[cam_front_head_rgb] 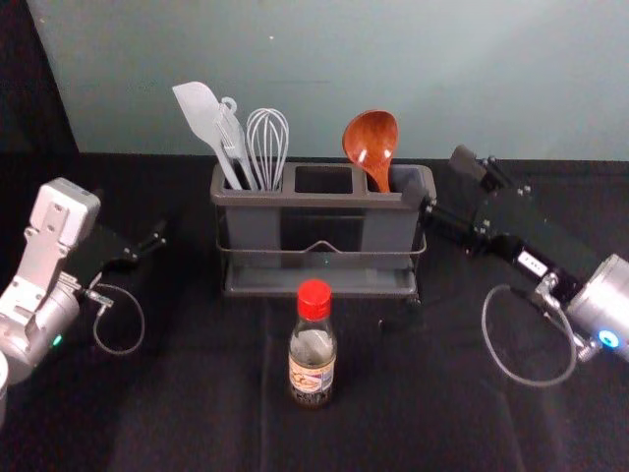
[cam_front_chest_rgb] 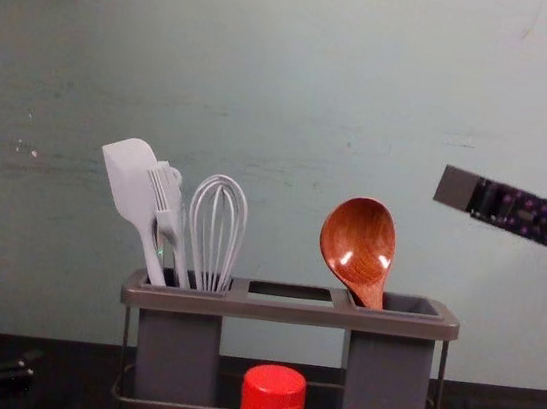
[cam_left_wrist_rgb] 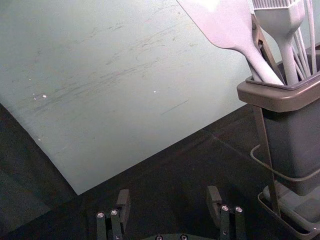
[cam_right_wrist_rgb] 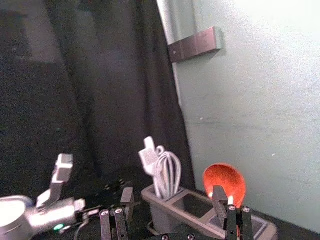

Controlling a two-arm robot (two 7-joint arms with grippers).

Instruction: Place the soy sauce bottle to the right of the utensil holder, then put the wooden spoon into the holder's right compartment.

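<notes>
In front of the utensil holder (cam_front_head_rgb: 324, 200), near its middle, the soy sauce bottle (cam_front_head_rgb: 313, 356) stands upright on the black tabletop (cam_front_head_rgb: 226, 393), its red cap (cam_front_head_rgb: 314, 299) on. It is apart from the holder, not off to its right.

In the holder's right compartment, the wooden spoon (cam_front_head_rgb: 371, 143) leans with its bowl up above the rim and its handle down inside. In the holder's left compartment are 3 pale tools: a spatula (cam_front_chest_rgb: 130, 181), a brush (cam_front_chest_rgb: 165, 200) and a whisk (cam_front_chest_rgb: 218, 222).

At the holder's right end, above the rim, is the right gripper (cam_front_head_rgb: 444, 178). Its 2 fingers are spread wide, with nothing pinched between them. To the holder's left, apart from it, is the left gripper (cam_front_head_rgb: 150, 242), its 2 fingers spread too and holding nothing. Behind the holder rises a grey-green wall (cam_front_head_rgb: 324, 59).
</notes>
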